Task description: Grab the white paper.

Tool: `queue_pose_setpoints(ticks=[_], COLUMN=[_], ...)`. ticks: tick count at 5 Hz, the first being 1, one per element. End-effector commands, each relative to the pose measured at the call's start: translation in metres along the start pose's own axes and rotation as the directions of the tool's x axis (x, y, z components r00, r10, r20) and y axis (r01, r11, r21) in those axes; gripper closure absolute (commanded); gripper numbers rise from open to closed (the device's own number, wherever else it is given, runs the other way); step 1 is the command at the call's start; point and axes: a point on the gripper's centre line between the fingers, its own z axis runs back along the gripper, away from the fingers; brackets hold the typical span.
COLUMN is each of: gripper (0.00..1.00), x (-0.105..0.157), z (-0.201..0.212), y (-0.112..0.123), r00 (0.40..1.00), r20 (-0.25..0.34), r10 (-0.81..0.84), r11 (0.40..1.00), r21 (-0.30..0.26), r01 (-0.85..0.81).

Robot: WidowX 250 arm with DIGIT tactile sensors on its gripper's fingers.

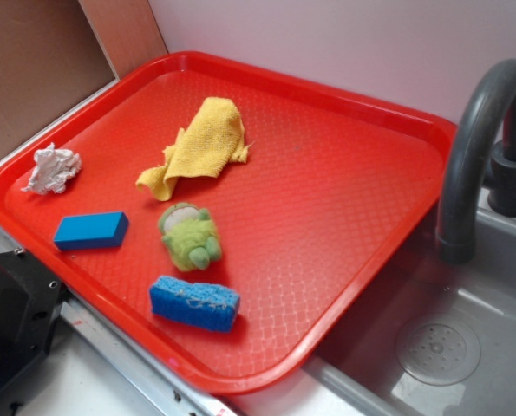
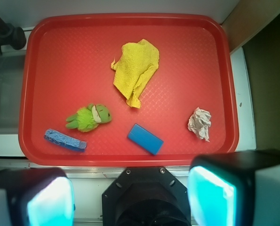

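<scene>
Pincer [image 2: 130, 200] only in wrist view

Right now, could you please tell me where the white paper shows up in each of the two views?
Exterior: the white paper lies at the far left, on the tray's left edge, above the blue block.
Wrist: it lies at the right, near the tray's right rim, right of the block.
Shared landmark: the blue block, the paper's nearest neighbour in both views.
</scene>
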Motion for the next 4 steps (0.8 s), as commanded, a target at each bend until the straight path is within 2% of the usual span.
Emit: queue_pose_setpoints(ticks=[1, 2, 3, 4], gripper=[0.00, 0.00, 0.00, 0.00], x=[0.000, -0.002, 0.000, -0.001], z=[0.000, -0.009, -0.037, -0.061], y=[0.000, 0.017, 0.045, 0.081], r00=[1.000, 0.968, 0.899, 0.807], r20=[0.000, 0.079, 0.086, 0.093], r10=[0.000, 0.239, 0.430, 0.583], r11=[1.000, 0.971, 0.903, 0.810], r21=[0.000, -0.044, -0.029, 0.008], r01=[0.000, -0.236, -0.429, -0.586])
